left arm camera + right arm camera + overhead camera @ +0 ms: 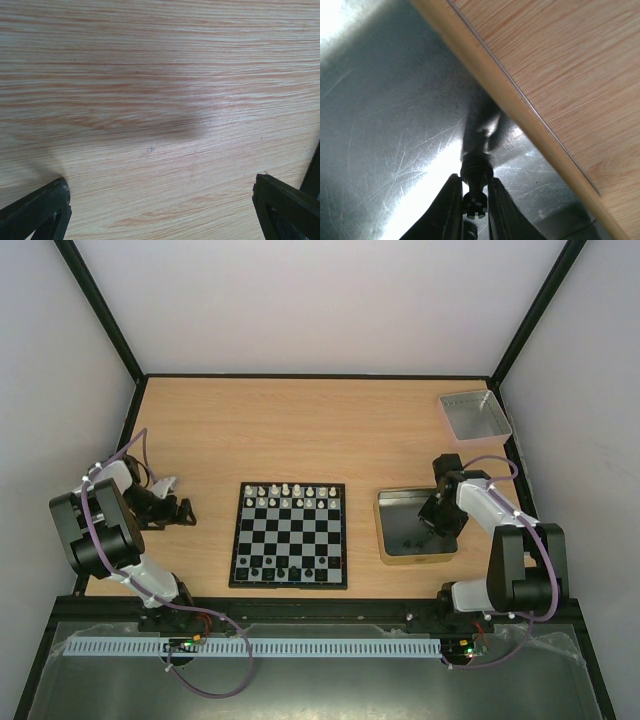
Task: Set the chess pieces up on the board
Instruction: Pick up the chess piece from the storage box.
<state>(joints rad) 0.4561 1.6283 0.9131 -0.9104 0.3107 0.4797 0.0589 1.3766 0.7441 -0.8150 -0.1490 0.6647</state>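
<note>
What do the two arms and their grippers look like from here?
Both the left arm and right arm are built of bulky black joints and white link covers, each trailed by a thin purple cable. The left gripper and right gripper have plain black wedge-shaped fingers.

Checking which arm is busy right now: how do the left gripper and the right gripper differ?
The left gripper stands wide open and holds nothing; the right gripper is shut on a black chess piece. The left gripper hangs over bare wooden table; the right gripper is over the metal tin, near its rim. Both have dark fingers.
</note>
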